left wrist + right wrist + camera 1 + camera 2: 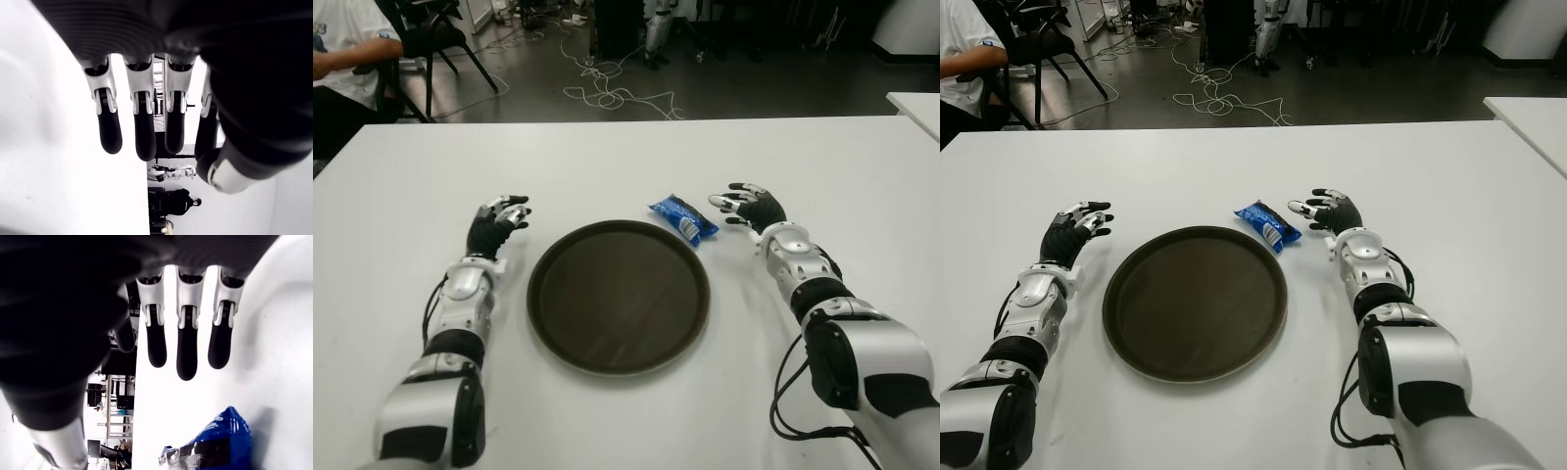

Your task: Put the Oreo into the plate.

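**Oreo pack sits just off the tray, both hands empty**

Left eye view: you've got the round dark-brown plastic plate (618,297) in the lower middle of the frame on the white table (607,162). The small blue foil Oreo packet (684,217) lies just off the plate's upper right rim, flat on the table, not in the plate. Your right hand (750,207) is right of centre, just beside the packet, fingers loosely spread and gripping nothing. Your left hand (499,220) is left of the plate, fingers relaxed too.

Right eye view: same layout. A person's arm (969,61) shows in the upper left corner, next to a black chair (1033,39).

Left wrist view: fingers (142,122) hang straight, slightly apart, nothing between them.

Right wrist view: fingers (186,350) extended and apart, with the packet at the lower right of the frame, clear of the fingertips.
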You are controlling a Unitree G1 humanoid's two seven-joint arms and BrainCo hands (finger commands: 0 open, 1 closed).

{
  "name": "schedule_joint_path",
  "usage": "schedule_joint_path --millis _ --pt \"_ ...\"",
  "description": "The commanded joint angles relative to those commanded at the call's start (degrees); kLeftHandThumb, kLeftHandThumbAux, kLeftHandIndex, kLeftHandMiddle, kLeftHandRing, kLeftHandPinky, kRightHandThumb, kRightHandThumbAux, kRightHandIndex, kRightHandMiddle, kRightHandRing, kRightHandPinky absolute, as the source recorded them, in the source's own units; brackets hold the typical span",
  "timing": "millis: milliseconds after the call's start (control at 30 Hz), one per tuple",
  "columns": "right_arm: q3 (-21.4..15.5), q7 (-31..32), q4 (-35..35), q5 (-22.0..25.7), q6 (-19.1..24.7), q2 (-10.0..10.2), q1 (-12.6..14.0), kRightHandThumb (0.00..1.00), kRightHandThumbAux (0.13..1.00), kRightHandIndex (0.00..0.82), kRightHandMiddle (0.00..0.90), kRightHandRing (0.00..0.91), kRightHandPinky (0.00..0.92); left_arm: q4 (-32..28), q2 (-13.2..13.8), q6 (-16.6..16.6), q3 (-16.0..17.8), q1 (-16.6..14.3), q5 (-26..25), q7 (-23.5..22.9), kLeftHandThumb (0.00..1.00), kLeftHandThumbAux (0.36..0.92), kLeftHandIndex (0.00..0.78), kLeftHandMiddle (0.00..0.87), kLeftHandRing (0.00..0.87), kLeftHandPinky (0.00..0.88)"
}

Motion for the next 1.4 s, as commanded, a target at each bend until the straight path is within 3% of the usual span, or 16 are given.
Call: schedule_joint_path --millis 1400 --pt "-0.2 -0.2 0.0 -1.1 -0.2 0.3 0.3 0.0 0.836 0.271 0.336 0.359 0.385 -0.8 0.2 -0.5 -0.2 0.8 0.2 0.1 0.675 0.722 0.398 0.282 0.287 0.319"
